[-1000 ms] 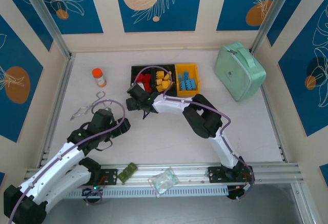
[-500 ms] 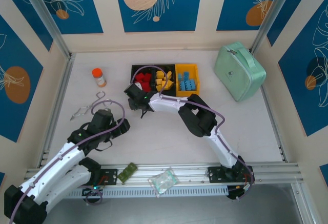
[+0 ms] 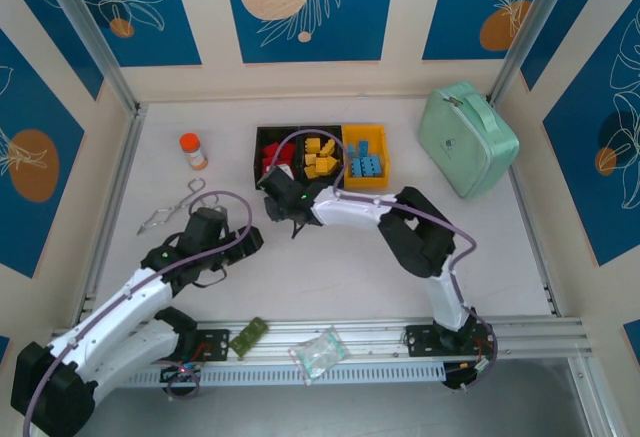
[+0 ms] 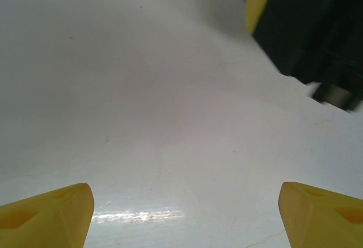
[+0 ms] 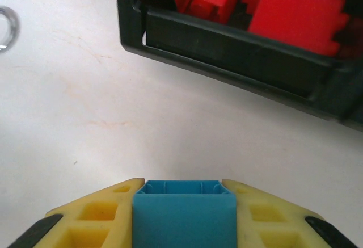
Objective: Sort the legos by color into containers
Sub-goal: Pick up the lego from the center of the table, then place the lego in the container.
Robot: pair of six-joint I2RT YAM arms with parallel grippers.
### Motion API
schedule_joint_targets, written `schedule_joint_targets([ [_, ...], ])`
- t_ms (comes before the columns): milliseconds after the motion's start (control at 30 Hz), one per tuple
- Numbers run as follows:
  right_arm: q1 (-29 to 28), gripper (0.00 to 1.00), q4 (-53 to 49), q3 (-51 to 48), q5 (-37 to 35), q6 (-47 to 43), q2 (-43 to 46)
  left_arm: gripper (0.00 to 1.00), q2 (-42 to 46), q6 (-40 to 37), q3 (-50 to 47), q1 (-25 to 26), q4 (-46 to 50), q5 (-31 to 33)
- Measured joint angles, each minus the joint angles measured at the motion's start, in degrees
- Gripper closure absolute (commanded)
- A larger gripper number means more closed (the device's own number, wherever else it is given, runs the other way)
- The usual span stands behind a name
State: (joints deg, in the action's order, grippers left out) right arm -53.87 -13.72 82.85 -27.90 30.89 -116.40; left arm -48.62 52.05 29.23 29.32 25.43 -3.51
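Lego, light blue (image 5: 184, 225): clamped between the fingers of the right tool (image 5: 184, 211), just in front of the black bin (image 5: 227, 55) of red legos (image 5: 295, 9). Left tool (image 4: 184, 214): held open above bare desk (image 4: 170, 117).

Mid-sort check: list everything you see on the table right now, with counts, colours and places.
Black bins: two, far middle, left and centre of a row.
Yellow bin: one, right end of that row.
Red bricks: several, in the left black bin.
Yellow bricks: several, in the centre black bin.
Blue bricks: several in the yellow bin; one gripped.
Case: one, mint green, far right.
Bottle: one, orange cap, far left.
Tongs: one, metal, left side.
Circuit board: one, green, near rail.
Plastic bag: one, clear, near rail.
Left gripper: open, over bare table.
Right gripper: shut on a blue brick, before the left black bin.
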Motion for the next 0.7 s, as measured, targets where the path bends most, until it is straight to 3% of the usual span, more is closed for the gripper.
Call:
schedule_joint_targets([
  [200, 2.21, 0.68, 0.39, -7.89, 0.22, 0.68, 11.50, 0.16, -8.72, -0.02, 0.59, 1.97, -7.10, -2.95],
  [333, 7.06, 0.68, -0.11, -11.41, 0.24, 1.07, 16.26, 0.16, -15.30, -0.70, 3.37, 4.79, -10.40, -4.00],
  [700, 22.51, 0.67, -4.44, -12.94, 1.33, 2.14, 18.38, 0.17, -27.41, -3.06, 11.98, 9.31, -17.25, -5.99],
])
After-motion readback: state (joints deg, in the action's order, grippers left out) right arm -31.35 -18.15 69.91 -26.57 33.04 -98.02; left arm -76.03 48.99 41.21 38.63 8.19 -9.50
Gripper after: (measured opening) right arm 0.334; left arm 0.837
